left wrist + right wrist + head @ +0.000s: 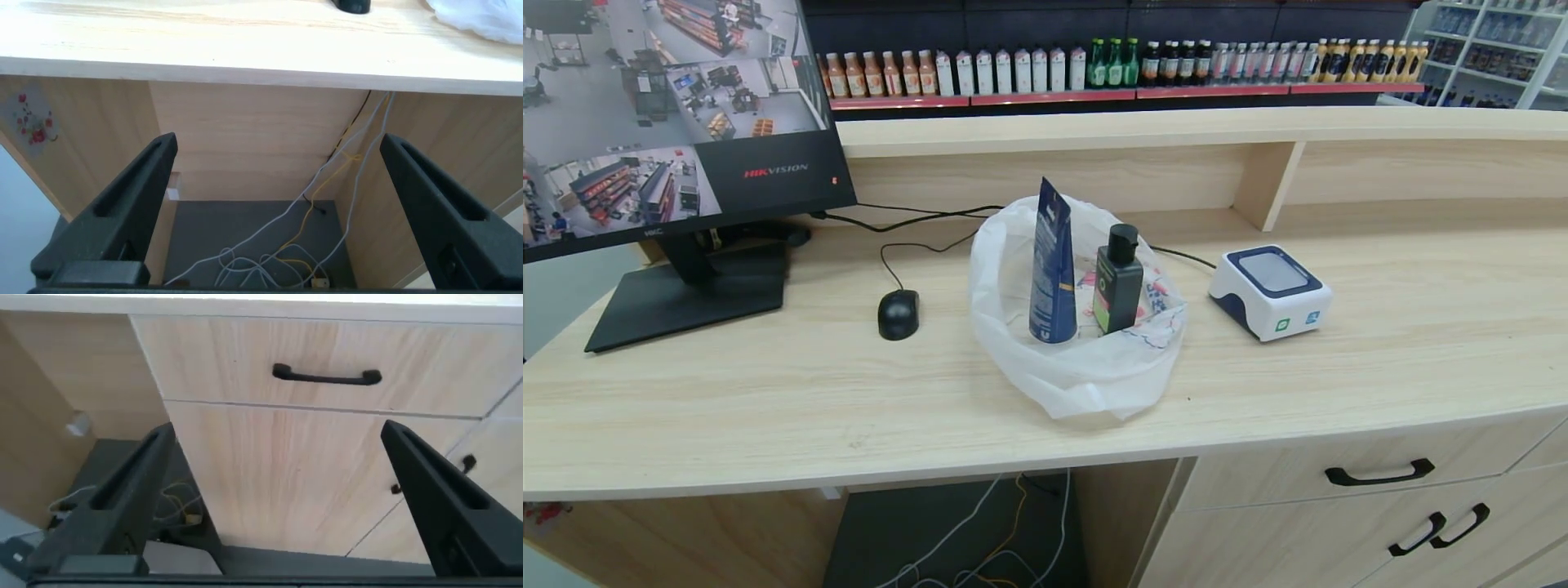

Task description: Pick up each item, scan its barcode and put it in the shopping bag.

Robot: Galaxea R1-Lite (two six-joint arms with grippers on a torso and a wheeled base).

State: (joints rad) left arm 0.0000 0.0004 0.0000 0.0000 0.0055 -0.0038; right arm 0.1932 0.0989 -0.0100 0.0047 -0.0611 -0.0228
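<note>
My left gripper [274, 214] is spread wide with nothing between its fingers. It hangs below the front edge of the counter [245, 41], facing the open recess underneath, where loose cables [253, 265] trail down to the floor. My right gripper [278, 508] is also wide open and empty, low in front of a drawer [270, 457] with a black handle [327, 375].

Up on the counter, the white plastic shopping bag [1086, 384] sits near the middle with its mouth open. A blue tube [1052, 269] stands upright inside it on its cap. Just beside the tube, on my right, a dark bottle [1117, 282] with a black cap also stands inside the bag. Whether the two touch, I cannot tell.

The white and blue scanner [1270, 290] sits on the counter to the right of the bag, near it but apart. A black mouse [898, 314] lies to the left of the bag. Farther left stands a monitor [662, 122] on its dark base. Behind the counter runs a shelf of bottles [1127, 69].
</note>
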